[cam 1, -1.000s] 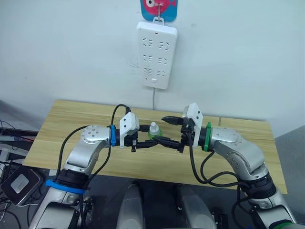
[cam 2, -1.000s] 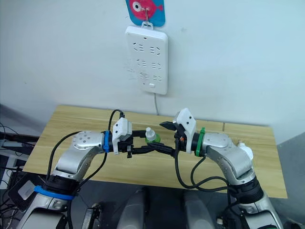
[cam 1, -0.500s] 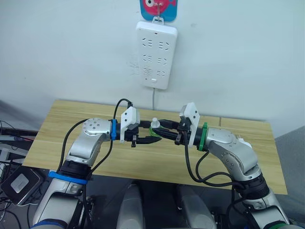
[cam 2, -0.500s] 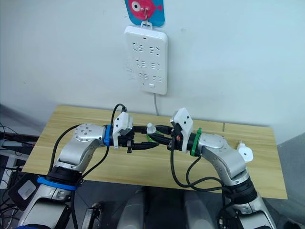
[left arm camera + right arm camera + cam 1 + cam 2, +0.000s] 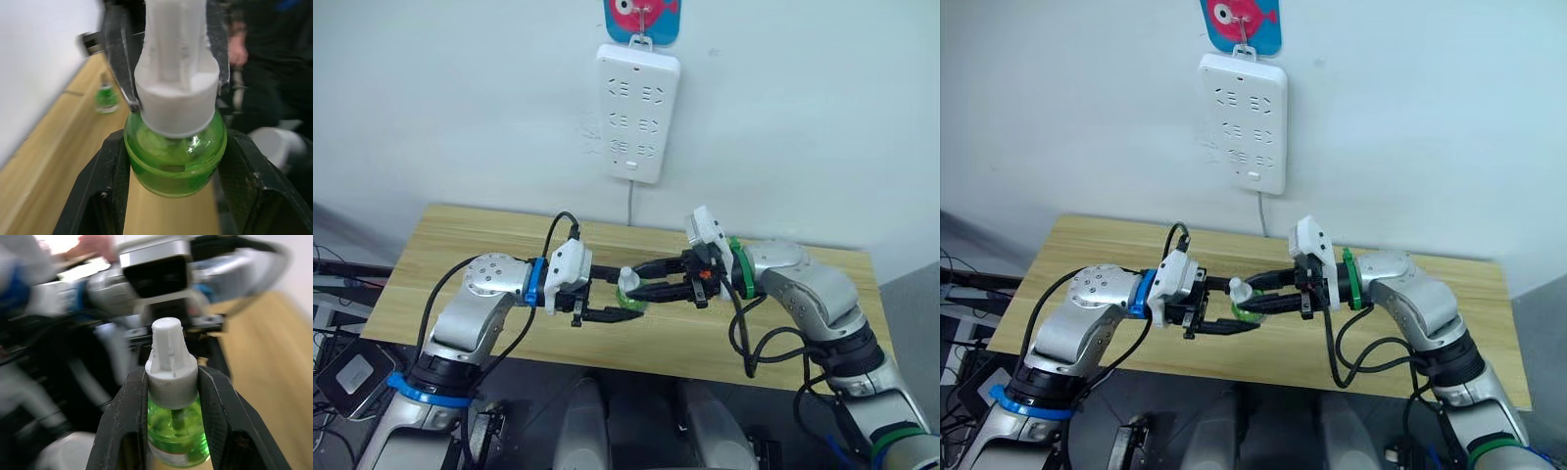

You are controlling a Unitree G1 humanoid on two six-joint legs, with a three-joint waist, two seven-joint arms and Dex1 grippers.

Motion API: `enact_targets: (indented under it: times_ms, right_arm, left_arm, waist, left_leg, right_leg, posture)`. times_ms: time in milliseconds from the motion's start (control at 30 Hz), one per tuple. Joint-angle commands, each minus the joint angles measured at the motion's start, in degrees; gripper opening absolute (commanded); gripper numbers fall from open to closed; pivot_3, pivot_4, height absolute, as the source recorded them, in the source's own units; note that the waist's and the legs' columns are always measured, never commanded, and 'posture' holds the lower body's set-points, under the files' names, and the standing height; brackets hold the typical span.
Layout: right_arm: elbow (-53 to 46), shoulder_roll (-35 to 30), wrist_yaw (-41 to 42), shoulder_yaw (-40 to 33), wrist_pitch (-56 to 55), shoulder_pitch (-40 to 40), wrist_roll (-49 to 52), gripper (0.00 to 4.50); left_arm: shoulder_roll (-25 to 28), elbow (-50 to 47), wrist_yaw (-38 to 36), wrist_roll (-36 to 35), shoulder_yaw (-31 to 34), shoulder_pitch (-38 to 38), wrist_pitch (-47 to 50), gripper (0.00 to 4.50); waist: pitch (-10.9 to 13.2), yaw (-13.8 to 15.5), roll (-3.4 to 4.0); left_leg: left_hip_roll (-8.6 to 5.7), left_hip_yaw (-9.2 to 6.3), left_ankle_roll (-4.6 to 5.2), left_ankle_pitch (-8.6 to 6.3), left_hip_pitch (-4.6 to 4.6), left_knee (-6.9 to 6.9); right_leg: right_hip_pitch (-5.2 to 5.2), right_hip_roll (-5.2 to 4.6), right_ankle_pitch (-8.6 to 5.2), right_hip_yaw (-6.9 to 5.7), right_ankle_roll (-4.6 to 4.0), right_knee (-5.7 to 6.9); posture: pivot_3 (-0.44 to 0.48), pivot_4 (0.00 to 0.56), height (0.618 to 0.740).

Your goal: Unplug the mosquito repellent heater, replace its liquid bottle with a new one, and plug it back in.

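Liquid bottle [image 5: 175,156] clamped by both tools: left tool [image 5: 628,303], right tool [image 5: 644,277]

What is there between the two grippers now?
A green liquid bottle with white cap, gripped by the left gripper and right gripper; seen in left eye view.

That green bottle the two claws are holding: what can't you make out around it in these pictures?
- Bottle: base and label lie behind the left gripper in the left wrist view.
- A second small green bottle on the table is blurred.
- Right wrist view: everything behind the right gripper is smeared.
- Power strip: markings too small.
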Motion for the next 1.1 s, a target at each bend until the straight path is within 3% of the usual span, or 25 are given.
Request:
enact_targets:
  times_ms: [33, 133, 167, 300, 433, 567, 733, 833, 933, 1033, 1100]
  right_arm:
    - [3.06, 3.27, 8.98, 3.58, -7.23, -4.02, 0.22, 1.08]
    - [8.22, 3.21, 10.37, 2.14, -8.56, -6.71, -1.23, 1.08]
    - [9.18, 2.46, 11.01, 1.5, -8.63, -7.1, -1.43, 1.79]
    - [9.58, -4.35, 12.77, -0.91, -8.22, -5.6, -2.71, 3.01]
    - [4.89, -9.49, 8.14, -4.02, -8.24, -0.02, -3.6, 4.42]
    - [-3.18, -8.97, -4.1, -7.96, -5.82, 6.18, -4.42, 4.47]
    - [-7.9, 2.77, -23.83, -5.6, -4.61, 7.59, -9.97, 4.47]
    - [-7.78, 7.73, -29.18, -3.63, -3.61, 7.02, -11.86, 4.47]
    - [-8.2, 8.51, -30.13, -3.09, -2.49, 7.29, -11.67, 4.47]
    - [-8.09, 7.81, -29.85, -2.86, -1.66, 7.73, -11.16, 3.93]
    - [-8.28, 6.97, -28.87, -2.69, -1.53, 8.03, -10.84, 3.25]
  left_arm:
    - [0.48, -3.67, -2.88, 0.22, -3.95, 0.86, -0.02, 2.19]
    - [1.04, -2.82, -2.91, 0.32, -3.35, 1.0, 0.09, 2.19]
    - [1.05, -2.29, -2.72, 0.51, -3.15, 0.91, 0.0, 2.19]
    - [0.17, 0.85, -0.35, 1.05, -2.12, 0.23, 0.47, 2.19]
    - [-1.92, 4.4, 3.82, 1.29, -0.86, -1.33, 1.64, 2.19]
    - [-2.95, 8.62, 8.23, 2.32, 1.49, -3.01, 0.95, 2.19]
    - [-4.64, 11.51, 11.63, 4.15, 2.22, -4.3, -0.81, 2.19]
    - [-5.36, 11.79, 12.12, 4.82, 1.95, -5.01, -1.22, 2.19]
    - [-5.25, 12.02, 11.71, 5.48, 1.8, -5.44, -1.87, 2.19]
    - [-5.2, 13.24, 11.5, 5.85, 2.06, -6.5, -2.49, 2.19]
    - [-5.16, 13.57, 11.34, 5.84, 2.17, -6.85, -2.67, 2.19]
  waist:
    - [-0.01, 0.21, -0.01]
    - [0.0, 0.63, 0.0]
    - [-0.01, 0.83, -0.01]
    - [-0.01, 1.81, -0.01]
    - [-0.01, 2.49, -0.02]
    - [-0.02, 1.68, -0.01]
    - [-0.03, -0.24, -0.02]
    - [-0.04, -0.51, -0.02]
    - [-0.07, -0.41, -0.02]
    - [-0.1, -0.28, -0.04]
    - [-0.11, -0.31, -0.04]
  left_leg:
    - [0.0, 0.0, 0.0, 0.0, 0.0, 0.01]
    - [0.01, -0.01, 0.0, 0.0, 0.0, 0.02]
    - [0.01, -0.01, 0.0, 0.0, 0.0, 0.02]
    - [0.0, -0.05, 0.0, 0.0, -0.02, 0.03]
    - [-0.06, -0.11, 0.0, -0.01, -0.04, 0.16]
    - [-0.02, -0.15, 0.0, 0.0, -0.06, 0.26]
    - [0.01, -0.21, -0.01, 0.0, -0.02, 0.53]
    - [-0.02, -0.25, -0.13, 0.07, -0.02, 0.65]
    - [-0.04, -0.25, -0.23, 0.13, -0.04, 0.71]
    - [-0.08, -0.26, -0.26, 0.15, -0.04, 0.72]
    - [-0.07, -0.26, -0.26, 0.16, -0.04, 0.72]
  right_leg:
    - [0.0, 0.0, 0.0, 0.0, 0.0, 0.0]
    - [0.0, 0.0, 0.01, -0.02, -0.02, 0.01]
    - [-0.02, 0.0, 0.03, -0.02, -0.04, 0.02]
    - [0.0, -0.02, 0.08, -0.07, -0.14, 0.02]
    - [0.06, -0.1, 0.09, -0.16, -0.16, -0.01]
    - [0.05, -0.06, 0.1, -0.16, -0.16, 0.12]
    - [0.04, 0.0, 0.08, -0.15, -0.14, 0.55]
    - [-0.03, 0.01, -0.01, -0.14, 0.01, 0.84]
    - [-0.02, -0.01, -0.01, -0.14, 0.01, 0.84]
    - [0.0, -0.03, 0.0, -0.14, 0.01, 0.84]
    - [0.0, -0.03, 0.0, -0.15, 0.0, 0.85]
  posture:
    - [0.128, 0.265, 0.74]
    - [0.129, 0.262, 0.74]
    - [0.122, 0.265, 0.74]
    - [0.096, 0.265, 0.74]
    - [0.065, 0.26, 0.74]
    - [0.046, 0.262, 0.74]
    - [0.032, 0.259, 0.74]
    - [0.034, 0.252, 0.74]
    - [0.035, 0.241, 0.74]
    - [0.039, 0.237, 0.74]
    - [0.039, 0.237, 0.74]
